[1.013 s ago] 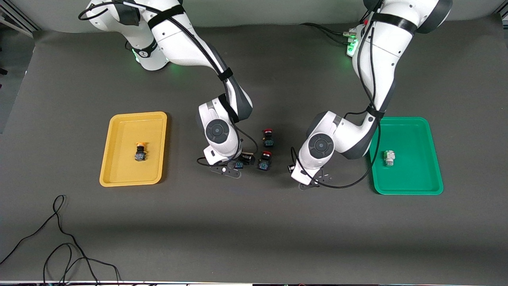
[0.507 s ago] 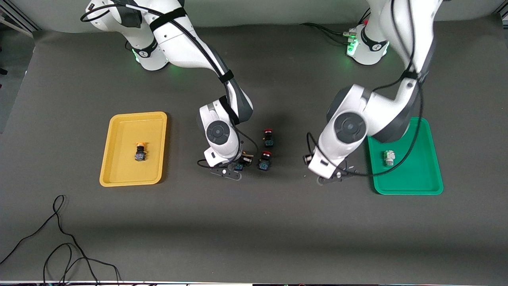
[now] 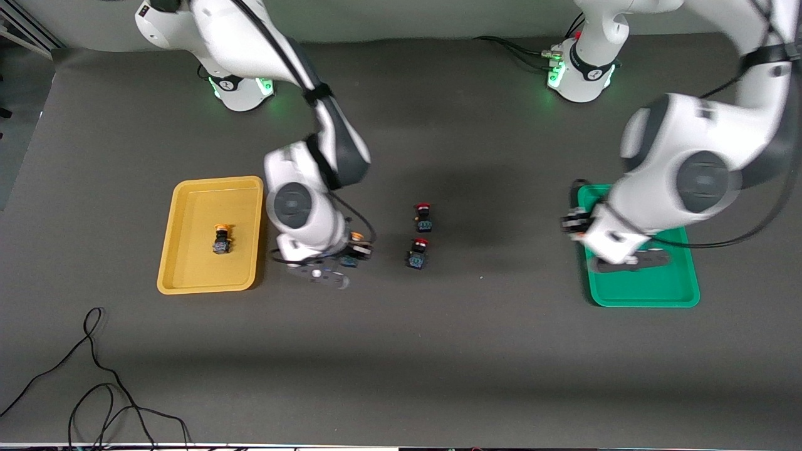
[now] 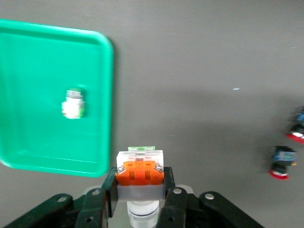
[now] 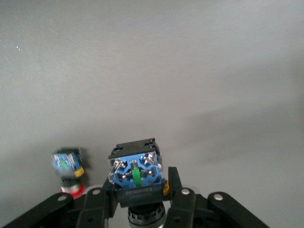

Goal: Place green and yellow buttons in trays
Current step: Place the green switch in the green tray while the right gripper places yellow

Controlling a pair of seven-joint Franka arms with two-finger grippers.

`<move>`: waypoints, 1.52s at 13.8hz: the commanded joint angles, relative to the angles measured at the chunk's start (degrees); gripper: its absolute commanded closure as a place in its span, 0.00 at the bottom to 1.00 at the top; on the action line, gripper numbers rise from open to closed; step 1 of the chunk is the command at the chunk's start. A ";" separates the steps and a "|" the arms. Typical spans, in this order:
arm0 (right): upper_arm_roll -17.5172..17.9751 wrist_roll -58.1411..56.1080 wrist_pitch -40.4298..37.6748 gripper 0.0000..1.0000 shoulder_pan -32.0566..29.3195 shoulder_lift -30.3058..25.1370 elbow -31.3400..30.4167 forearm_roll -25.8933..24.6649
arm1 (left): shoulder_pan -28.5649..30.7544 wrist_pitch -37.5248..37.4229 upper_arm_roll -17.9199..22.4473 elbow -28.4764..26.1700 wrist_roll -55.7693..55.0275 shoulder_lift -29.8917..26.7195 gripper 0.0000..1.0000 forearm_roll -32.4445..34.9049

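My right gripper (image 5: 137, 197) is shut on a yellow button (image 5: 135, 175) with a blue-and-black body. In the front view it hangs over the table (image 3: 354, 249), between the yellow tray (image 3: 188, 269) and two red-capped switches. Another yellow button (image 3: 221, 239) lies in that tray. My left gripper (image 4: 140, 187) is shut on a white button with an orange mark (image 4: 140, 167). It is up in the air at the green tray's (image 3: 645, 294) rim (image 4: 107, 95) toward the table's middle. A white-and-green button (image 4: 72, 103) lies in the green tray, hidden by the arm in the front view.
Two red-capped black switches (image 3: 423, 217) (image 3: 417, 252) lie mid-table, one nearer the front camera than the other. Loose black cables (image 3: 94, 376) trail over the table's near corner at the right arm's end. Both arm bases stand along the table's back edge.
The right gripper shut on the yellow button beside the red switches, lifted it and moved toward the yellow tray. The left arm rose and swung with its white button to the green tray.
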 commanded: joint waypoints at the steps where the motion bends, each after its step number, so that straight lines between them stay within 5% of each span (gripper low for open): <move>1: -5.60 -9.03 -10.77 1.00 -0.05 -8.55 -2.33 0.44 | 8.57 0.22 -0.28 -7.32 12.05 -5.54 0.82 -0.36; 7: -21.08 -36.52 -18.01 1.00 0.83 -15.42 -10.93 -2.79 | 21.43 8.98 -0.19 -13.81 23.94 -4.93 0.82 5.80; 12: -30.04 -56.73 -9.27 1.00 0.13 -15.25 -22.24 -4.31 | 23.62 27.88 -0.02 -25.42 24.66 -0.46 0.82 7.46; 15: -30.68 -63.09 3.30 1.00 -0.57 -14.81 -31.22 -3.87 | 23.81 37.55 0.16 -27.98 24.66 4.90 0.81 8.52; 19: -30.15 -65.74 17.30 1.00 -0.66 -12.01 -38.97 -2.74 | 23.72 41.00 0.25 -27.81 24.75 8.17 0.77 8.61; 21: -29.80 -67.84 19.24 1.00 -0.75 -9.73 -39.42 -0.63 | 23.63 39.95 0.16 -26.76 25.10 8.26 0.43 8.61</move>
